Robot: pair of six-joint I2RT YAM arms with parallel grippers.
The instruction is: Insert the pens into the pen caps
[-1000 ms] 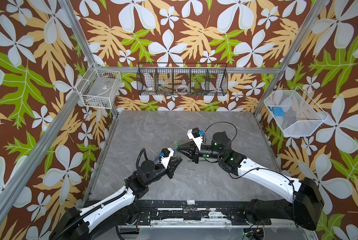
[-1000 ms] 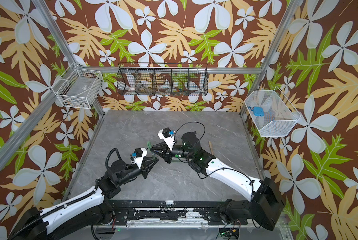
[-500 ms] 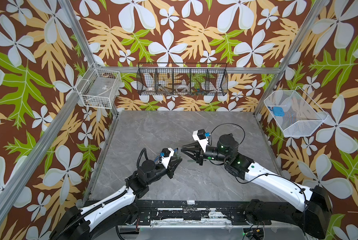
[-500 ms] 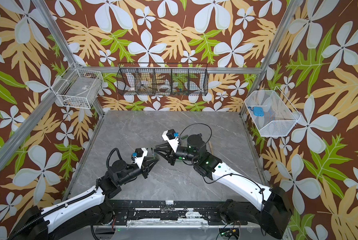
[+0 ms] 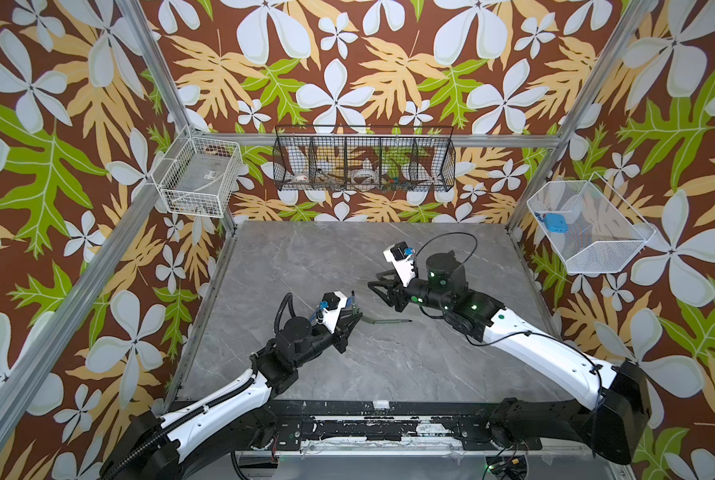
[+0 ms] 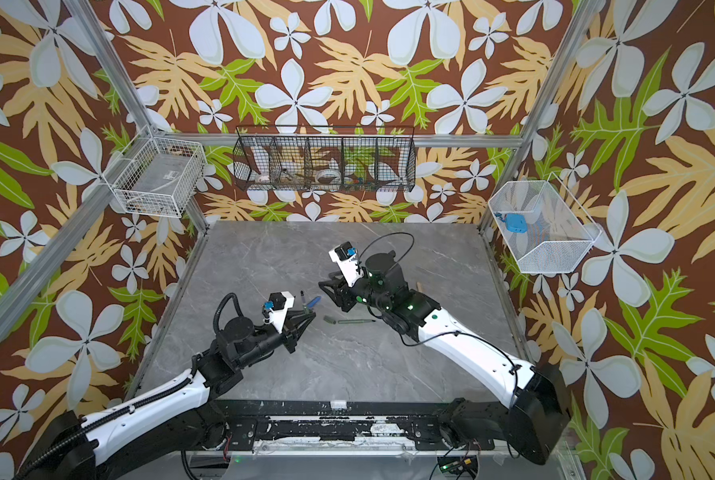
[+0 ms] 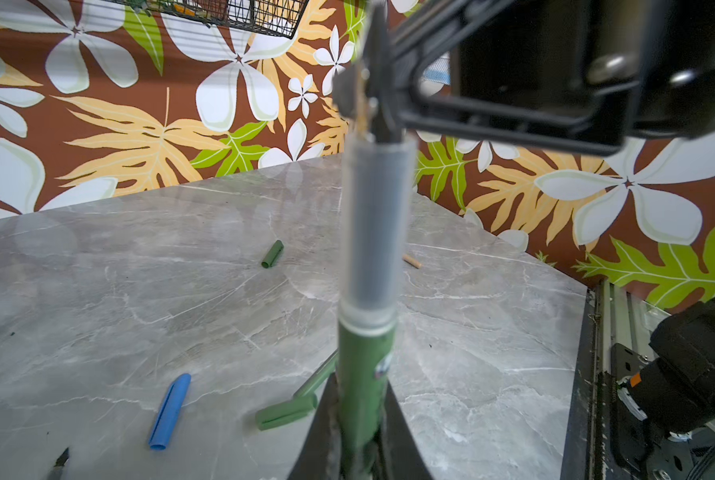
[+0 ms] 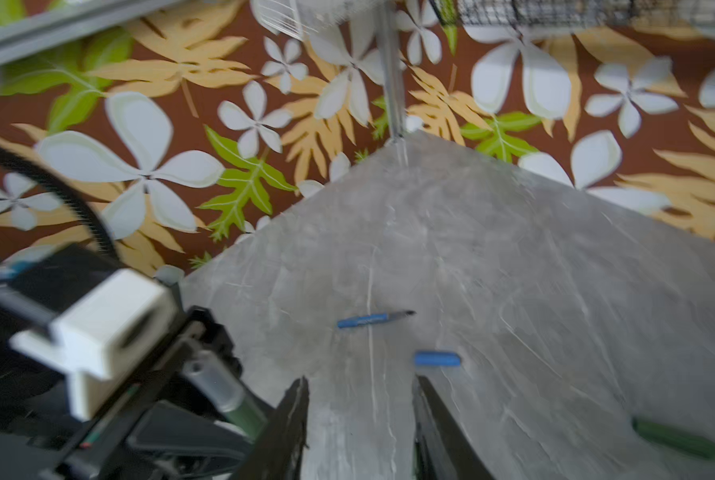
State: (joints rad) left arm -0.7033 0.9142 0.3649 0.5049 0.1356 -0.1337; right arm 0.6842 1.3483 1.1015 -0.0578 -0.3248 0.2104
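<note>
My left gripper (image 7: 360, 376) is shut on a dark green pen (image 7: 366, 365), which stands up out of the jaws with a pale grey upper section. The right gripper (image 8: 361, 382) is open and empty, a short way right of that pen in both top views (image 6: 326, 291). A second green pen (image 6: 356, 321) lies on the table with a green cap (image 7: 286, 412) at its end. A blue cap (image 7: 169, 411) and a blue pen (image 8: 364, 321) lie nearby. Another green cap (image 7: 272, 254) lies farther off. Only the end of a tan pen (image 7: 410, 260) shows.
The grey marble table (image 5: 347, 374) is walled in by floral panels. A black wire basket (image 5: 364, 160) hangs at the back, a white one (image 5: 200, 183) at the left and another (image 5: 584, 226) at the right. A black rail (image 5: 368, 428) runs along the front edge.
My right gripper was nearly shut at the tip of the left gripper's pen. It has pulled back to the right and opened. The left gripper has stayed shut on the pen.
</note>
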